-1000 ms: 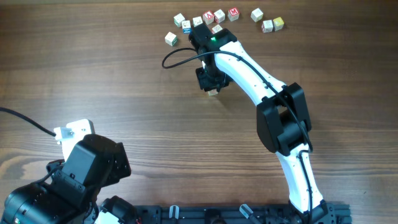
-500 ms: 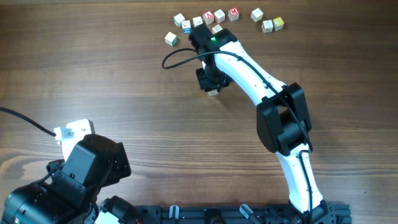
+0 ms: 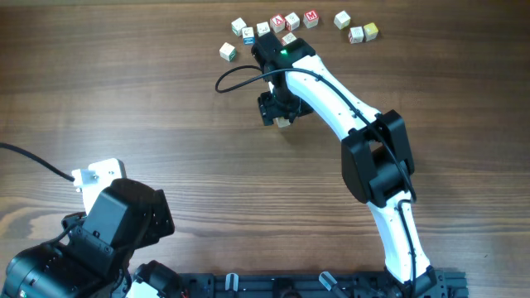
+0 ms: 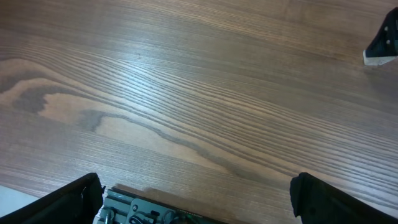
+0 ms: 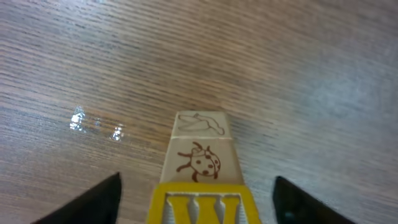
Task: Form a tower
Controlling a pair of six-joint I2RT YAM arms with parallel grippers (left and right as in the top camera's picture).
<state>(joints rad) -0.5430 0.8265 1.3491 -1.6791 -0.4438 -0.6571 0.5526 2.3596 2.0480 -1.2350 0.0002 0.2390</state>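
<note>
At the lower left of the overhead view the left gripper [image 4: 198, 194] sat parked over the brown wood-grain tabletop [image 3: 124, 99], its black fingers spread wide and holding nothing. Near the upper middle, the right gripper [image 3: 277, 108] hung directly over the tower [image 5: 202, 163], a narrow stack of small cream wooden cubes with a brown ladybird picture on one face and yellow lettering on the cube nearest the wrist camera. A second earlier its fingers had been pinched in on the stack; now they stood well apart, one on either side, with bare tabletop showing between each finger and the cubes. That suggests the latest cube had been let go and the tower was standing unaided, apparently straight. Further right and up, the loose wooden letter cubes [image 3: 311, 16] with red, blue and green marks lay scattered along the top edge, waiting for stacking.
</note>
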